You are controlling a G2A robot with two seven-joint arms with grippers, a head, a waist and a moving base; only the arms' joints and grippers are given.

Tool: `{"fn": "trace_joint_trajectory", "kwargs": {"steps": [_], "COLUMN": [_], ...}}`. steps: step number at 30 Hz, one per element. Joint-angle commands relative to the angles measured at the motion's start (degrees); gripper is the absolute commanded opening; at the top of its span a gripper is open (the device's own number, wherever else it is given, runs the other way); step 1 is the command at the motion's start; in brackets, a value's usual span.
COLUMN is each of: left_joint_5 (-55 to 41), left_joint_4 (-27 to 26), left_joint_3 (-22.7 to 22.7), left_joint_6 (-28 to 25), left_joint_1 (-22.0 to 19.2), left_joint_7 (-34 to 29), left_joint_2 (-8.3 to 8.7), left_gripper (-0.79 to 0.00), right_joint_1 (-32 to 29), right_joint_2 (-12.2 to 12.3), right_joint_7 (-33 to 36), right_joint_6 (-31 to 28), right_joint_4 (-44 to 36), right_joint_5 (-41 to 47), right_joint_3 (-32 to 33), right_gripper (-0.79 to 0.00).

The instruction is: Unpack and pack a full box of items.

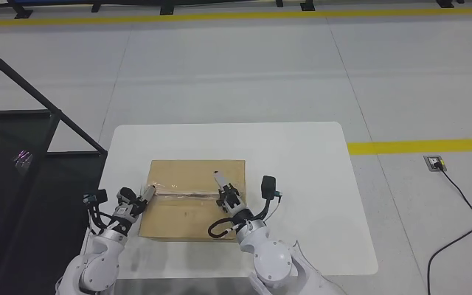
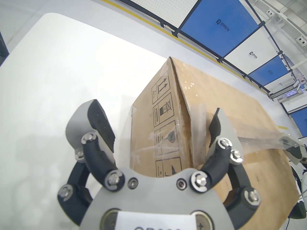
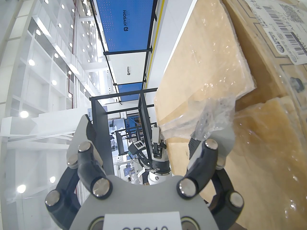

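A closed cardboard box [image 1: 193,200] lies on the white table [image 1: 310,184], its top seam covered with clear tape [image 1: 184,194]. My left gripper [image 1: 145,193] is open at the box's left end; one finger [image 2: 217,125] rests over the top edge and the other [image 2: 100,123] hangs beside the printed end face. My right gripper [image 1: 223,193] is open above the right part of the lid. A crumpled, lifted piece of the clear tape [image 3: 211,116] clings to one of its fingers [image 3: 215,142]. Where the tape is lifted, the flap edges [image 3: 249,89] show.
A shipping label [image 3: 280,22] is stuck on a side of the box. A dark metal frame [image 1: 37,140] stands off the table's left side. Bare table surrounds the box, widest at the right.
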Motion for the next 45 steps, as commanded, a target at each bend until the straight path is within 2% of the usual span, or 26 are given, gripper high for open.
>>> {"fn": "trace_joint_trajectory", "kwargs": {"steps": [1, 13, 24, 29, 40, 42, 45], "left_joint_5": [0.00, 0.44, 0.96, -0.94, -15.71, -22.32, -38.01], "left_joint_4": [0.09, 0.86, 0.89, -1.28, -12.99, -15.15, -18.32], "left_joint_3": [0.07, 0.41, 0.49, -0.40, -7.99, -8.60, -8.86], "left_joint_6": [0.20, 1.06, 1.67, 0.25, -4.75, -6.71, -8.44], "left_joint_1": [-0.03, -0.49, -0.34, 1.03, 8.56, 10.17, 12.08], "left_joint_7": [-0.20, -0.56, -0.63, 0.61, -2.14, -3.92, -10.63], "left_joint_2": [0.03, 0.25, 0.47, 0.57, 1.16, 1.14, 1.20], "left_gripper": [0.000, 0.000, 0.000, 0.000, 0.000, 0.000, 0.000], "right_joint_1": [0.00, -3.05, -2.49, -2.51, -2.88, -3.01, -3.22], "right_joint_2": [0.00, -0.09, -0.99, -1.43, -2.26, -2.38, -2.56], "right_joint_7": [0.00, -0.22, 1.42, 1.73, 2.94, 3.14, 3.41], "right_joint_6": [0.00, 1.88, 5.50, 5.84, 5.69, 5.55, 5.49], "right_joint_4": [0.00, -2.63, -2.29, -2.22, -2.05, -2.07, -2.08], "right_joint_5": [0.00, -4.41, -6.63, -7.35, -8.44, -8.70, -9.06], "right_joint_3": [0.00, 2.86, 3.37, 3.51, 4.17, 4.33, 4.57], "right_gripper": [0.000, 0.000, 0.000, 0.000, 0.000, 0.000, 0.000]}}
